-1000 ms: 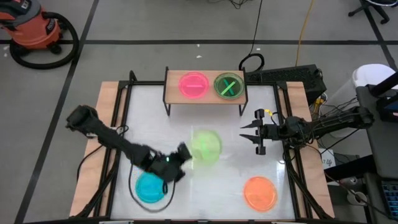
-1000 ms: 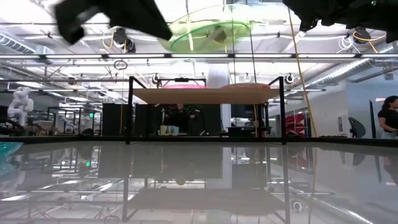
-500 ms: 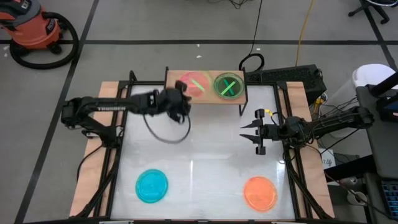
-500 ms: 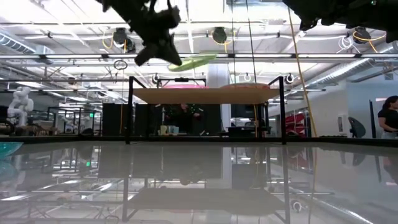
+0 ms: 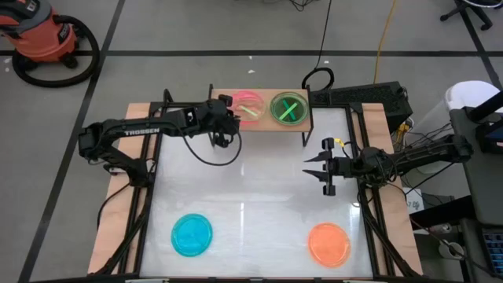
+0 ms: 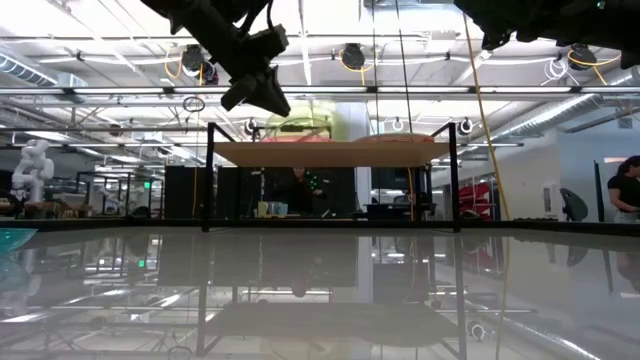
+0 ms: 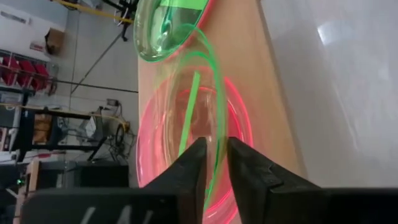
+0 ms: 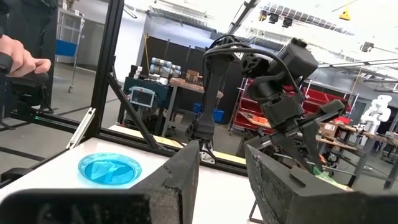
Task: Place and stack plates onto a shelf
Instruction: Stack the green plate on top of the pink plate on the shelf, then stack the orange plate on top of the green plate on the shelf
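Note:
The light-wood shelf (image 5: 264, 124) stands at the table's far edge. On it sit a pink plate (image 5: 244, 101) and, to its right, a green plate (image 5: 288, 108). My left gripper (image 5: 228, 126) is letting go of another green plate (image 7: 186, 93), tilted just over the pink plate (image 7: 239, 130). Whether the two plates touch, I cannot tell. In the low view that plate (image 6: 300, 125) shows above the shelf board (image 6: 330, 153). A blue plate (image 5: 192, 234) and an orange plate (image 5: 328, 243) lie flat near the table's near edge. My right gripper (image 5: 314, 169) is open above the table's right half. My left gripper has the green plate's rim (image 7: 213, 146) between its two opening fingers (image 7: 193, 165). It comes from the table's left side, slanting down. The plate is tilted, with its free side out over the pink plate on the shelf.
The shelf's black legs (image 5: 211, 134) stand on the white tabletop. The black frame rails (image 5: 149, 157) run along both sides. In the right wrist view, the blue plate (image 8: 109, 168) lies on the table and a person's hand (image 8: 22, 59) shows beyond it.
My left gripper has carried the green plate from above the table's near middle toward the far edge and the shelf. It has then brought the plate down over the pink plate and is now letting go.

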{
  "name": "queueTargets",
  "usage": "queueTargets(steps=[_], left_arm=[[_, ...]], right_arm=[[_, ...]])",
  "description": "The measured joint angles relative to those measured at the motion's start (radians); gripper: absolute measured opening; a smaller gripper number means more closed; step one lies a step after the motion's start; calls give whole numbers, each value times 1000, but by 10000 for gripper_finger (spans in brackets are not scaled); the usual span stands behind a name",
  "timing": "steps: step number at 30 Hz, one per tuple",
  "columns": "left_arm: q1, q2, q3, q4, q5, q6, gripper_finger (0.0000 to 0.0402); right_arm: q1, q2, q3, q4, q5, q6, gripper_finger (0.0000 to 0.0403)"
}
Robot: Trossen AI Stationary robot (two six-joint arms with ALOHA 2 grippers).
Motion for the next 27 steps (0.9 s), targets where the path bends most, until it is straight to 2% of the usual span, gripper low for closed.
queueTargets(steps=[5, 13, 19, 27], left_arm=[[0, 0, 0, 0, -20, -12, 95], [14, 0, 0, -3, -107, -66, 119], [17, 0, 0, -58, -107, -101, 140], [-1, -13, 0, -80, -117, -125, 196]], right_arm=[[0, 0, 0, 0, 0, 0, 114], [0, 0, 0, 0, 0, 0, 114], [0, 0, 0, -1, 0, 0, 114], [0, 0, 0, -3, 0, 3, 114]])
